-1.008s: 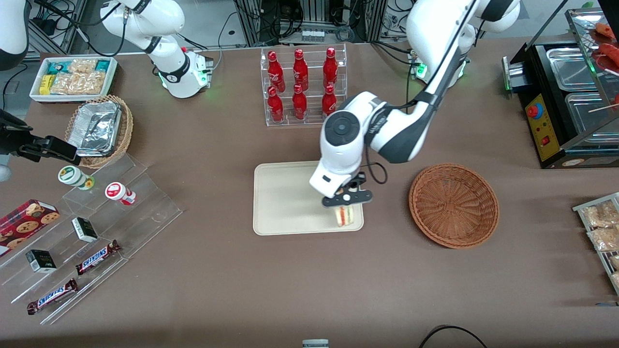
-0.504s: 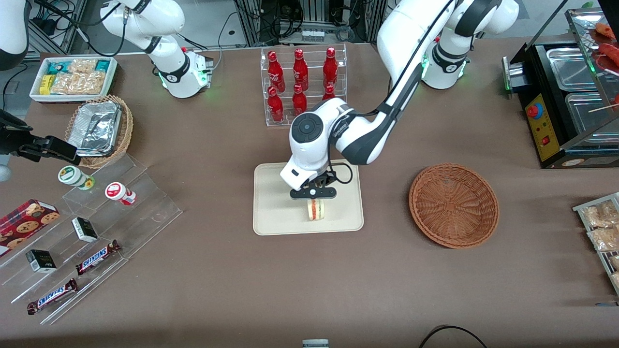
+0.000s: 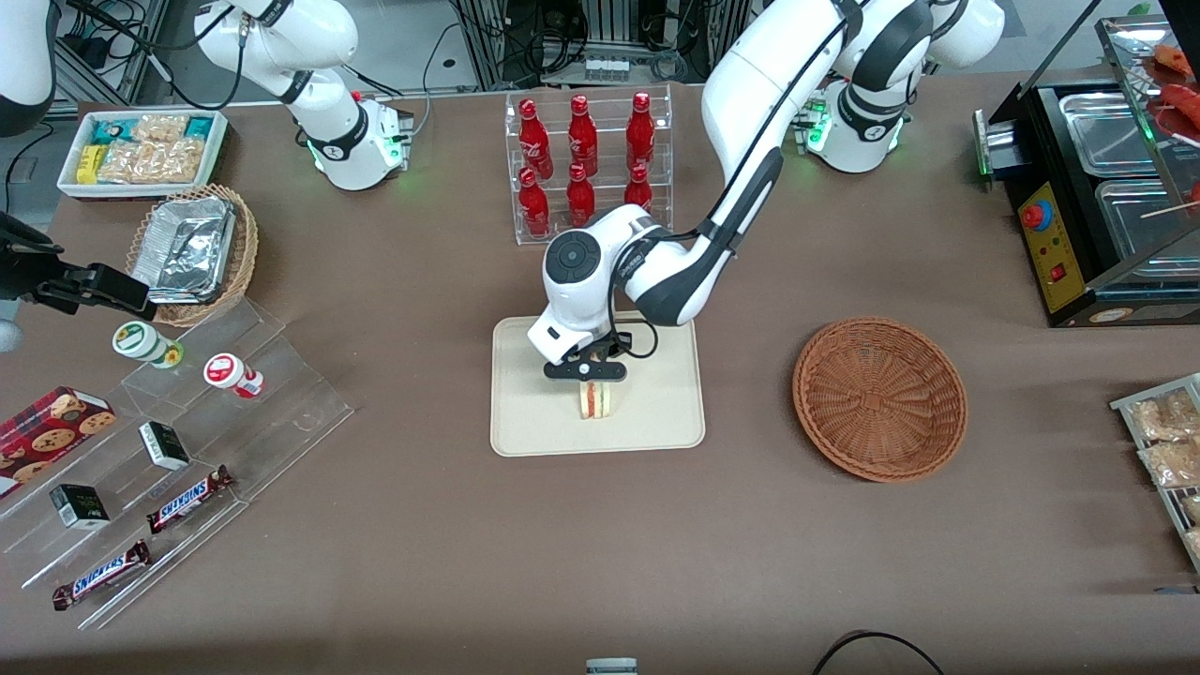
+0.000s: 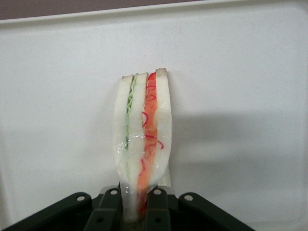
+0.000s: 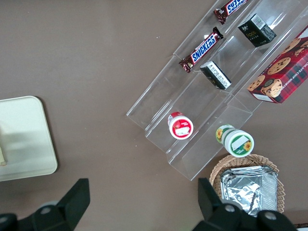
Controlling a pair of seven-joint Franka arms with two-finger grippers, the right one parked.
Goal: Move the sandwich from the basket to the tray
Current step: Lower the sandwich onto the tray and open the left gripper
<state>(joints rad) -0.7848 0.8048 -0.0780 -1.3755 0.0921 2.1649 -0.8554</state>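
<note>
Hanging over the middle of the tray [image 3: 525, 412], the gripper [image 3: 588, 375] has its jaws pinching the sandwich [image 3: 594, 400], one finger pressed to each bread face. In the front view the arm's wrist covers the top of the sandwich, so only its lower part shows under the black fingers. The wrist view cuts off the held end between the finger pads [image 4: 108, 211], and the clear wrap shows only as a faint sheen and a crumpled fold near the grip. Whether the sandwich [image 4: 144, 144] touches the tray [image 4: 240, 72] or hangs just above it cannot be told. Its cut edge, with green filling in one layer and red in the other, faces the wrist camera. Its long axis runs straight away from the fingers, standing roughly upright over the tray in the front view. The basket [image 3: 879, 398] sits on the brown surface [image 3: 600, 562] beside the tray, toward the working arm's end, well apart from the sandwich.
</note>
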